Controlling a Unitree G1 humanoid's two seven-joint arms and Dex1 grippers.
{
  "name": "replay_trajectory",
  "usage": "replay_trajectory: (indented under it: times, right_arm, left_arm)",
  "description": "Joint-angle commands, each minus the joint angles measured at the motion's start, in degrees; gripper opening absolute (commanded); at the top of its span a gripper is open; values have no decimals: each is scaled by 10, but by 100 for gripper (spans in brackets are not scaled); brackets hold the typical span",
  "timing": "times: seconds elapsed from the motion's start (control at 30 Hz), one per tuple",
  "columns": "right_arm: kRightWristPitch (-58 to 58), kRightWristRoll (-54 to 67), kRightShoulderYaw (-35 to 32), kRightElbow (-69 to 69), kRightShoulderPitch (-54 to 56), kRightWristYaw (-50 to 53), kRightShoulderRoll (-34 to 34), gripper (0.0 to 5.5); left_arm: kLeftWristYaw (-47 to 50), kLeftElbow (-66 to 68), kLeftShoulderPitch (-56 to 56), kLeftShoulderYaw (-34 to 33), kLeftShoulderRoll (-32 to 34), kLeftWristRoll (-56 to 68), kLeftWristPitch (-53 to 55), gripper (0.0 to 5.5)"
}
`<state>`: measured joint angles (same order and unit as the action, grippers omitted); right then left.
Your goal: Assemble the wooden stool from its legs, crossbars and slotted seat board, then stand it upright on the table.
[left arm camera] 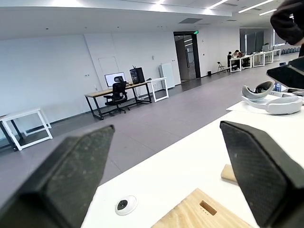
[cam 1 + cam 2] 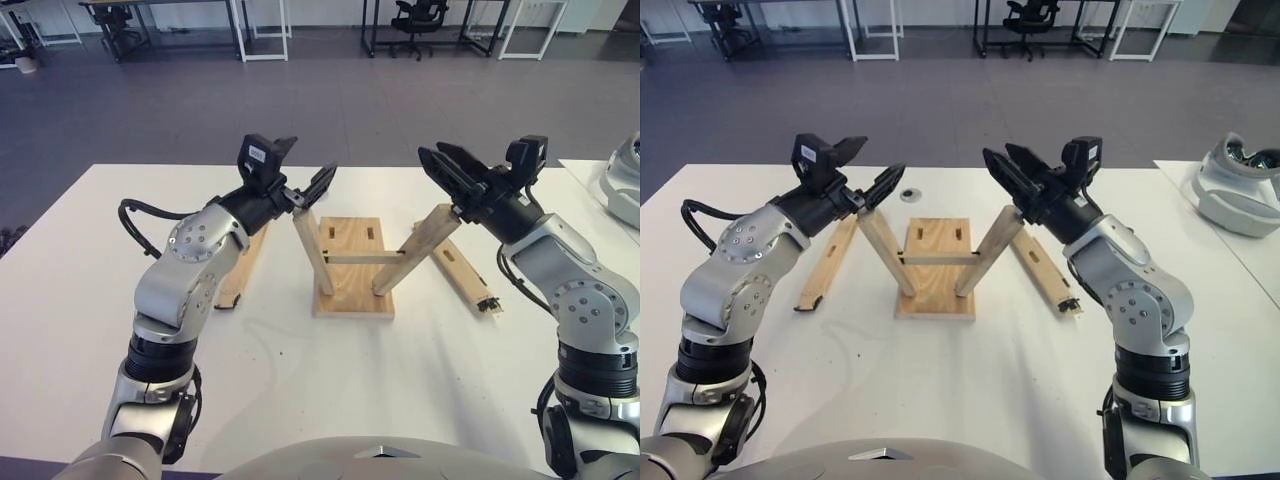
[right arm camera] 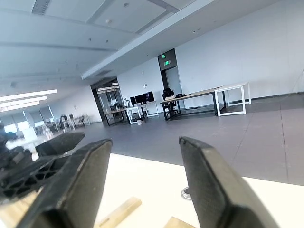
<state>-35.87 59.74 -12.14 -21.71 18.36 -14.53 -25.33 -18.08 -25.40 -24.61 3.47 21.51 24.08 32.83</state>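
Fingers spread wide and empty, the left gripper [image 2: 314, 156] hangs just above the upper end of the left leg [image 2: 313, 250]. We cannot tell whether its lower finger touches the wood. Opposite, the right gripper [image 2: 430, 150] is likewise parted with nothing between its fingers, which point toward the left gripper. The top of the right leg [image 2: 417, 250] sits just under its base.

We see the two legs splay outward like a V, joined about midway up by a crossbar [image 2: 362, 258]. Their lower ends are on the slotted seat board [image 2: 352, 296], which lies flat near the middle of the white table [image 2: 90, 300]. Two slots show in the board's far half.

The left wooden piece [image 2: 245, 265] lies flat on the table beside the board, partly under the left arm. The right wooden piece [image 2: 465, 270], with a slot in it, lies on the other side beneath the right arm. Beyond the board a small round disc [image 2: 910, 195] sits in the tabletop. A white headset [image 2: 1230, 195] rests on a neighbouring table at far right.
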Motion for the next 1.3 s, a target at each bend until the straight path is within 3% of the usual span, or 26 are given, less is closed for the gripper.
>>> replay_trajectory:
  times: [0.03, 0.17, 0.3, 0.37, 0.67, 0.87, 1.1, 1.17, 1.3]
  right_arm:
    - [9, 40, -56, -21, 4, 30, 11, 265]
    - [17, -2, -90, -57, -75, 83, 13, 265]
    - [15, -46, -77, -156, -201, 134, 37, 265]
    - [18, -60, -63, -183, -220, 162, 55, 265]
    - [-3, -128, 26, -199, -199, 197, 69, 265]
    - [-80, -176, 86, -204, -135, 237, 51, 265]
    - [-99, -212, 138, -227, -79, 188, 47, 265]
    - [-98, -215, 143, -227, -75, 176, 51, 265]
    - [-85, -221, 103, -204, -106, 174, 60, 265]
  left_arm:
    - [64, -17, -43, -99, -33, 19, -22, 410]
    - [142, -105, 12, -169, -47, 30, 19, 410]
    - [177, -220, 197, -95, -67, 23, 91, 410]
    - [192, -234, 227, -74, -86, 25, 108, 410]
    - [210, -227, 181, -42, -117, 19, 124, 410]
    - [213, -220, 132, 9, -122, 7, 159, 410]
    - [199, -183, 88, 62, -150, -20, 161, 410]
    - [193, -174, 86, 62, -154, -26, 157, 410]
    - [162, -149, 115, 1, -120, -26, 141, 410]
